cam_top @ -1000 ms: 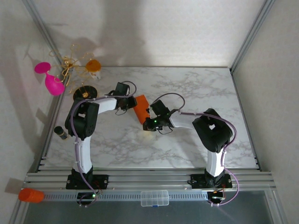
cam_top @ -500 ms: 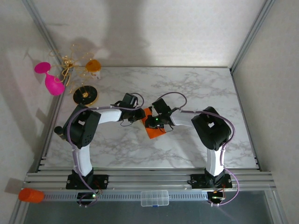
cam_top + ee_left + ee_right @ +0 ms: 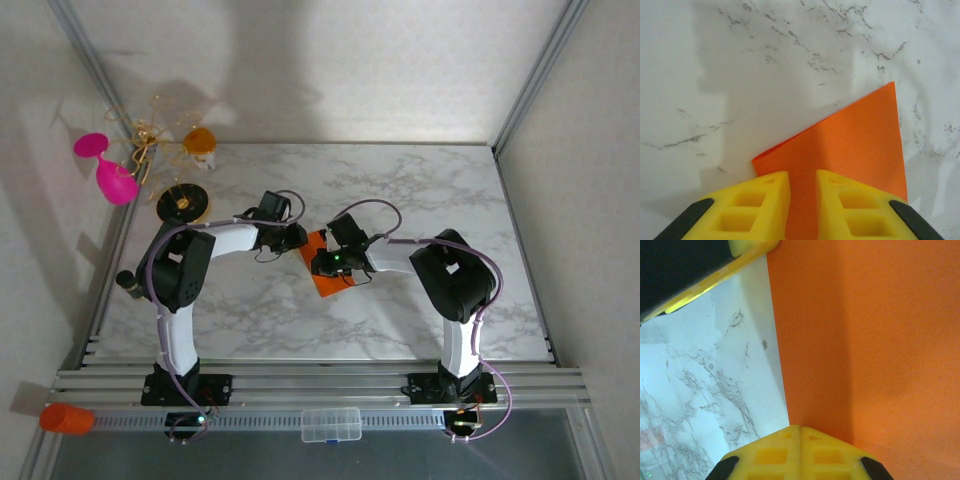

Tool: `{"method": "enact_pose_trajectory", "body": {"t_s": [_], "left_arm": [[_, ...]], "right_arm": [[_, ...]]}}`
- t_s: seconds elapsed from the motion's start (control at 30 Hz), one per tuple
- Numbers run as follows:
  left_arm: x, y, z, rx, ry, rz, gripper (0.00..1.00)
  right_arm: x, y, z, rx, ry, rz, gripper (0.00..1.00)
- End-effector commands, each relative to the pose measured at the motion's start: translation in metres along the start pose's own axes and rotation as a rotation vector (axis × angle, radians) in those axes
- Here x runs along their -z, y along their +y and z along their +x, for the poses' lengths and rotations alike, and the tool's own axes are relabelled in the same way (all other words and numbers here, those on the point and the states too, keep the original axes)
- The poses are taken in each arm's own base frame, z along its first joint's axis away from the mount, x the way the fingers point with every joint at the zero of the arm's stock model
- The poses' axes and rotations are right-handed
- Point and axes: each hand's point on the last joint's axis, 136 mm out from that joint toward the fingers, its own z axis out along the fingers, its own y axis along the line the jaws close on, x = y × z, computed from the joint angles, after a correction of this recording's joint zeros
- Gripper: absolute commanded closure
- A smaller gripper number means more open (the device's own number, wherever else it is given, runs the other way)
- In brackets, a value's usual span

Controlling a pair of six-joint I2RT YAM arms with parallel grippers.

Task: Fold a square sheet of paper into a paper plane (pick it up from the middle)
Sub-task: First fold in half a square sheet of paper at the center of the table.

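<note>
The square sheet of paper [image 3: 322,276] is a bright orange folded shape lying on the marble table between the two arms. In the left wrist view the sheet [image 3: 855,145] spreads out from under my left gripper [image 3: 802,175], ending in a point at the far right. Its yellow fingers stand a narrow gap apart, with flat paper showing through the gap. My left gripper [image 3: 297,238] sits at the sheet's upper left edge. My right gripper [image 3: 322,262] is over the sheet. Its fingers [image 3: 800,429] are pressed together at the left edge of the sheet [image 3: 880,340]. Whether they pinch it is unclear.
At the back left stand a pink goblet [image 3: 112,178], a gold wire stand [image 3: 148,135], an orange cup [image 3: 200,140] and a black disc [image 3: 184,204]. A small dark cylinder [image 3: 128,284] sits by the left rail. An orange cylinder [image 3: 66,418] and a clear box [image 3: 331,425] lie at the front.
The paper has shifted a little toward the front of the table over the last second. My left gripper has moved a little to the right and toward the front and its jaws have parted slightly.
</note>
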Motion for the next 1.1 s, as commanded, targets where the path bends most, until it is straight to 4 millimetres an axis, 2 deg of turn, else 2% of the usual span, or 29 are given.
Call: {"method": "enact_pose_trajectory", "body": {"t_s": [0.0,0.2,0.33,0.43,0.57,0.6,0.63,0.7,0.8,0.9,1.07], "left_arm": [[-0.008,0.030,-0.020,-0.006,-0.036,-0.094,0.77],[-0.001,0.051,-0.044,-0.002,-0.077,-0.159,0.76],[0.011,0.046,-0.065,-0.004,-0.114,-0.151,0.75],[0.026,0.029,-0.078,-0.001,-0.147,-0.112,0.74],[0.048,0.007,-0.075,0.028,-0.181,-0.045,0.70],[0.054,0.004,-0.072,0.038,-0.192,-0.037,0.69],[0.058,0.004,-0.068,0.051,-0.198,-0.035,0.68],[0.069,0.005,-0.060,0.090,-0.224,-0.028,0.65],[0.084,0.014,-0.049,0.152,-0.264,-0.029,0.59],[0.096,0.023,-0.040,0.199,-0.297,-0.039,0.51],[0.103,0.020,-0.029,0.240,-0.305,0.008,0.44]], "right_arm": [[-0.006,-0.056,0.054,-0.088,0.151,0.190,1.00],[-0.005,-0.055,0.054,-0.091,0.150,0.185,1.00],[-0.004,-0.045,0.048,-0.091,0.134,0.150,1.00],[0.001,-0.019,0.028,-0.082,0.082,0.063,1.00],[0.018,0.021,-0.015,-0.051,-0.040,-0.027,1.00],[0.021,0.023,-0.024,-0.041,-0.072,-0.018,0.97],[0.022,0.022,-0.030,-0.031,-0.093,0.001,0.93],[0.026,-0.002,-0.050,-0.030,-0.135,0.095,0.84],[0.019,-0.030,-0.056,0.007,-0.127,0.226,0.77],[0.013,-0.038,-0.066,0.056,-0.118,0.278,0.72],[0.001,-0.041,-0.080,0.092,-0.112,0.309,0.69]]}}
